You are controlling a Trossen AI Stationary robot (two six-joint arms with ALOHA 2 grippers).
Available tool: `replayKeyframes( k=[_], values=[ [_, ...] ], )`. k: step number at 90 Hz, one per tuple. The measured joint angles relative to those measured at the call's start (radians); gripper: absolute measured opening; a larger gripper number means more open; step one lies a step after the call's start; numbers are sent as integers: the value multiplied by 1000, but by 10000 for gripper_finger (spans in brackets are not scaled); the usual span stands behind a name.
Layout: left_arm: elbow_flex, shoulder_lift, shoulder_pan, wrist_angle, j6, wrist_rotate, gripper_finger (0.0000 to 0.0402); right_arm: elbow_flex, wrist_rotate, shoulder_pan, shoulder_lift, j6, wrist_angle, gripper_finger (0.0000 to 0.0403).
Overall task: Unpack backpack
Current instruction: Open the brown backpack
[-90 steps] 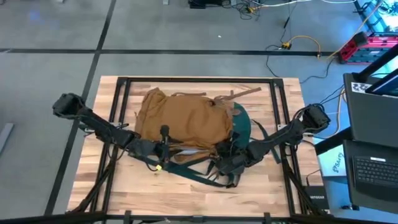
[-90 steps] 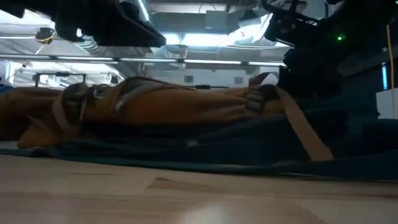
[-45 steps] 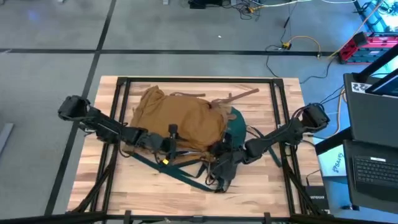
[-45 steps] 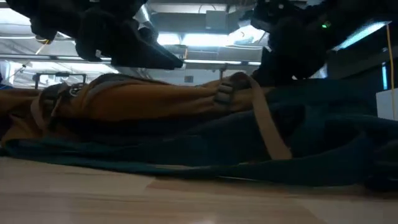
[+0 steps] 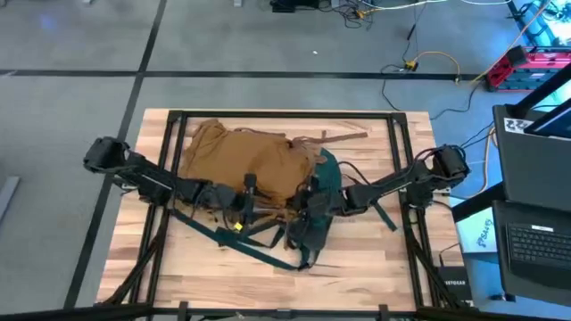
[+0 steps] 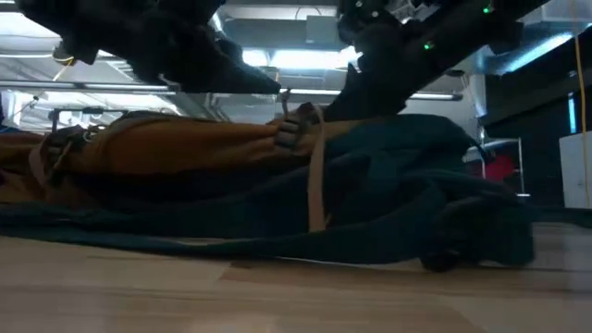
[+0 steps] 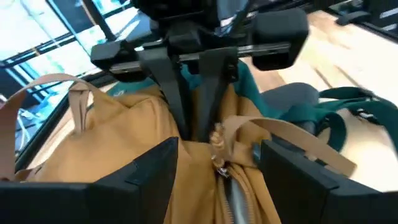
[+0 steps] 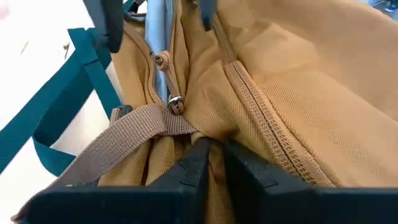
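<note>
While the backpack (image 5: 254,160) lies mid-table (edges bare), right gripper (image 8: 210,163) pinching it.

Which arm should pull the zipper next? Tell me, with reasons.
Left. The left gripper is open, its fingers straddling the zipper pull; the right gripper pinches the backpack fabric beside it, likely bracing it.

The backpack (image 5: 259,165) is made of matt tan-brown woven cloth, with a visible weave in the right wrist view, and of dark teal-green cloth at its base and straps. A flat tan webbing strap (image 8: 134,127) is seen, ribbed and matt. The zipper (image 8: 176,104) is formed of small shiny metal pulls on stitched tape. The table (image 5: 357,267) is topped with pale, smooth wooden boards with a slight sheen, framed by dark matt metal bars (image 5: 285,113).
</note>
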Motion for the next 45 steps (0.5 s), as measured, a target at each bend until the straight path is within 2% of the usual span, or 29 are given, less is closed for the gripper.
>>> replayKeyframes(
  k=[28,45],
  values=[
    [0,4,60,22,-16,76,212,0,-2,-6,0,-26,6,40],
    [6,80,61,110,-12,164,209,0,-1,-5,0,-33,9,40]
  ],
)
